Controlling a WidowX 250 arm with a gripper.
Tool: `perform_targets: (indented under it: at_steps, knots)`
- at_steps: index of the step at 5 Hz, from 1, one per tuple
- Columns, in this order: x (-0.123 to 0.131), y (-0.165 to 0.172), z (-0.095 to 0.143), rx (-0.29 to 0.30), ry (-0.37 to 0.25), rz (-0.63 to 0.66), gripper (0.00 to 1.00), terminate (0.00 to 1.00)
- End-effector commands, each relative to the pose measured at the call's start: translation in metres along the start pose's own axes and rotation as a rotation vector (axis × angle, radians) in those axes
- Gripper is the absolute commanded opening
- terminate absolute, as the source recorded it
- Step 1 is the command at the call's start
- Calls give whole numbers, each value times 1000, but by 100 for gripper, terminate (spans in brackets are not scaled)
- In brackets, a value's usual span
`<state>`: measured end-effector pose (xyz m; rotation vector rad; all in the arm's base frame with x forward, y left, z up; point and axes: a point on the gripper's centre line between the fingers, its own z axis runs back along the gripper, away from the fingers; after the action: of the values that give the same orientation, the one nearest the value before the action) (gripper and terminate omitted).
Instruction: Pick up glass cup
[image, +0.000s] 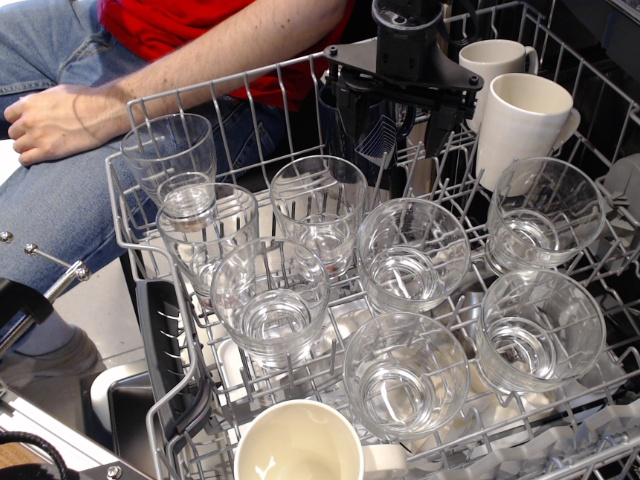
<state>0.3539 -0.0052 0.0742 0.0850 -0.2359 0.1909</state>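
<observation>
My black gripper (392, 135) hangs over the back row of a wire dishwasher rack (150, 105). Its two fingers (343, 115) stand wide apart, open. Between them a dark blue mug (375, 145) shows dimly against the dark background, and I cannot tell if the fingers touch it. Several identical wide clear tumblers stand upright in the rack in front of it, the nearest at centre (318, 205) and centre right (413, 250).
White mugs stand at the back right (520, 125), behind it (495, 60) and at the front (300, 445). More tumblers fill the rack's left (168, 150), front (405, 375) and right (545, 215). A person's hand (60, 120) rests beyond the rack's back left.
</observation>
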Motion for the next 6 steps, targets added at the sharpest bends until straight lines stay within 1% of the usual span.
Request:
perform_targets:
  at_steps: [1, 2, 3, 4, 5, 6]
  knots:
    - [0, 0, 0, 0, 0, 0, 100, 0]
    - [3, 4, -21, -1, -13, -23, 100, 0]
    - [4, 8, -35, -30, 3, -62, 100, 0]
    - [0, 7, -56, -21, 9, -87, 100, 0]
    - [-3, 5, -74, -3, 2, -91, 100, 0]
    - [1, 6, -86, -16, 11, -75, 100, 0]
